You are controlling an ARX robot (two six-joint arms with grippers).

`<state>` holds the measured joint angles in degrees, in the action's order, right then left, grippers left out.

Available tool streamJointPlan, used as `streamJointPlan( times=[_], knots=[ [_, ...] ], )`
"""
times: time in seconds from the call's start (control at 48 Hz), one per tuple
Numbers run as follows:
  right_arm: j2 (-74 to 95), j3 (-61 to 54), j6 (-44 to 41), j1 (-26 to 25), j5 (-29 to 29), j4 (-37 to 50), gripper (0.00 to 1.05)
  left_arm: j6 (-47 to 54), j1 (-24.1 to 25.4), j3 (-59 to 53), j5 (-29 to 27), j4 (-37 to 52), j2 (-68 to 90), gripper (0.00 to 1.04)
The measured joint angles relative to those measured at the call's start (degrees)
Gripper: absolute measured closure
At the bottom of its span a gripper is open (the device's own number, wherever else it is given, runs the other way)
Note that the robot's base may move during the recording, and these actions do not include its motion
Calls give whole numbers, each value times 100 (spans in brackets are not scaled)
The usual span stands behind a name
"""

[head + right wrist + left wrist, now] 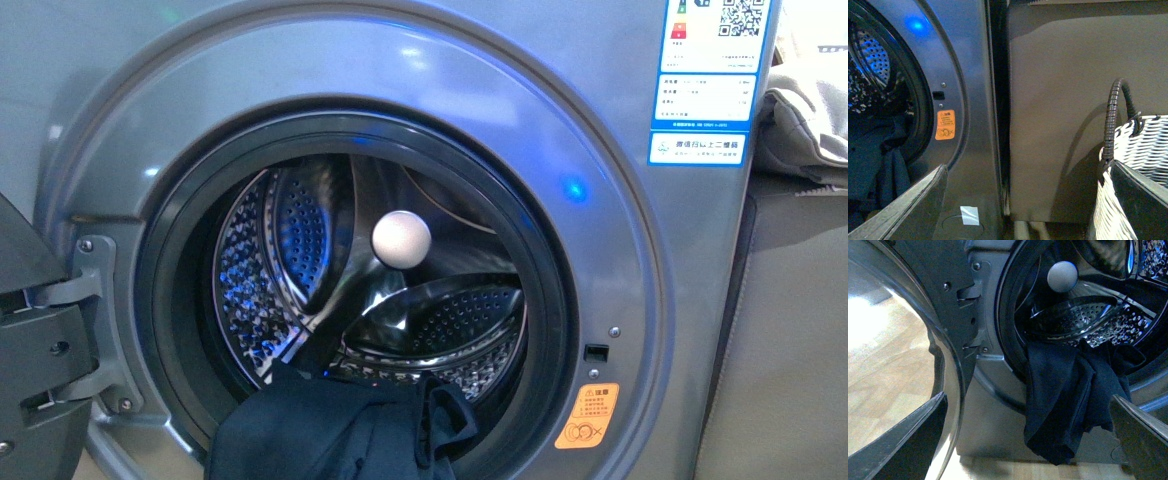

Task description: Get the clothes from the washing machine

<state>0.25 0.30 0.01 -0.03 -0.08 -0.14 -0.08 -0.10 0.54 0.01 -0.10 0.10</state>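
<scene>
- Step in hand: approach to the clothes (340,430), with no grasp made yet.
- Clothes: dark navy and limp, draped over the lower lip of the washing machine (620,260) opening, partly inside the drum (290,230) and partly hanging down the front panel.
- Door (893,365) swung wide on the hinge side, clear of the opening.
- Left gripper (1028,396): released, jaws spread wide, nothing between them. Faces the hanging fold from in front of the machine, apart from it.
- Right gripper (1028,165): likewise released and empty, aimed at the machine's right edge, woven basket (1143,150) near.
- Next move, as a judgement: calls for easing the left gripper forward onto the bunched fold at the lip, closing on a thick part of the fabric, then pulling out and up to drag the rest clear of the drum.
- Likely snags: a thin single layer slipping from the pads, or trailing cloth catching on the door seal.
- Pale ball (401,240) deeper in the drum, well apart from the clothes.
</scene>
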Motion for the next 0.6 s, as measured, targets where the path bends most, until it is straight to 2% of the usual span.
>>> streamJointPlan(
  times=[0.021,0.062,0.125,0.166,0.333,0.458,0.604],
  knots=[
    [0,0,-2,0,0,0,8,-17,7,0,35,-2,7,7],
    [0,0,0,0,2,0,8,-339,289,87,931,-282,160,7],
    [0,0,-2,0,-7,0,8,-616,472,153,1805,-378,378,7],
    [0,0,0,0,0,0,8,-772,507,188,1996,-378,457,7],
    [0,0,-2,0,0,0,8,-918,389,527,2013,-212,688,7],
    [0,0,-2,0,0,0,8,-907,74,787,1775,859,1703,7],
    [0,0,-2,0,0,0,8,-782,-437,1095,1370,2387,3585,7]
  ],
)
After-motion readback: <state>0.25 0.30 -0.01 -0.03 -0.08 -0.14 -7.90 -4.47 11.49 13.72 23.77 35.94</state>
